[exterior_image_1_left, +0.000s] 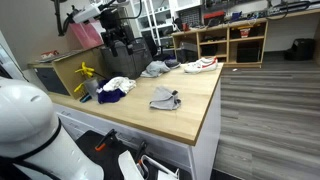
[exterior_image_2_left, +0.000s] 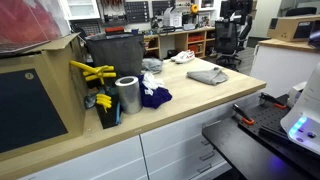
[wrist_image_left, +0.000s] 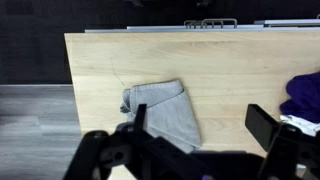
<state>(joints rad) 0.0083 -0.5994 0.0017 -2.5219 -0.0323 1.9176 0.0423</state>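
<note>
The pale wooden surface (wrist_image_left: 230, 60) is carrying a folded grey cloth (wrist_image_left: 165, 112) near its middle, a soft rumpled purple cloth (exterior_image_2_left: 155, 97) is sitting apart beside a shiny metal cylinder (exterior_image_2_left: 127, 95), and the black fingers (wrist_image_left: 265, 128) are hovering wide and empty above the grey cloth.

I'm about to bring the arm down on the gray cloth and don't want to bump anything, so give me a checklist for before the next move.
1. Gripper open: ok, its fingers stand wide apart in the wrist view.
2. Gripper empty: ok, nothing sits between the fingers.
3. Gray cloth below the gripper: ok, though it lies nearer one finger than the other.
4. Gray cloth apart from the purple cloth: ok, bare wood shows between them.
5. Gray cloth away from the table edge: ok.
6. Height above the cloth: ok, the fingers are well clear of it.
</note>
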